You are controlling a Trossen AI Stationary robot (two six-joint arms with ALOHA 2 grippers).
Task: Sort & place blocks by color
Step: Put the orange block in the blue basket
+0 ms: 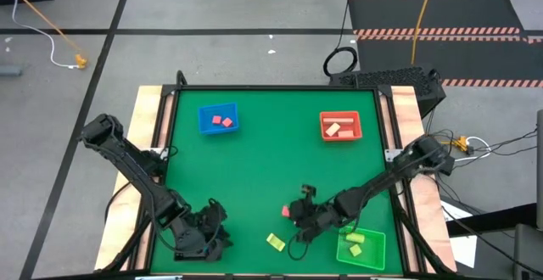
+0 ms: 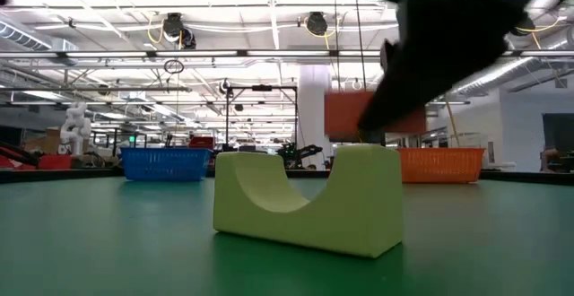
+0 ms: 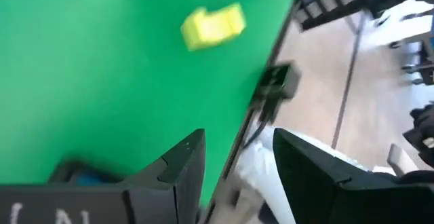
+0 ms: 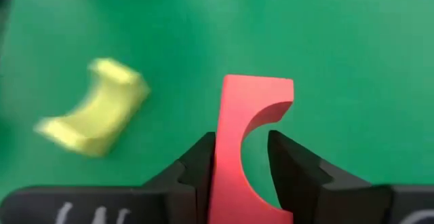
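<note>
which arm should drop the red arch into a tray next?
Right. The right gripper is already shut on the red arch, lifted near the table's front middle. The left gripper sits open and empty at the front-left corner, farther from the trays.

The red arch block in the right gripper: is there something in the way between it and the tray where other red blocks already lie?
Nothing visible. The right gripper holds the red arch block. Bare green table lies between it and the blue tray; the yellow arch block sits off that path.
</note>
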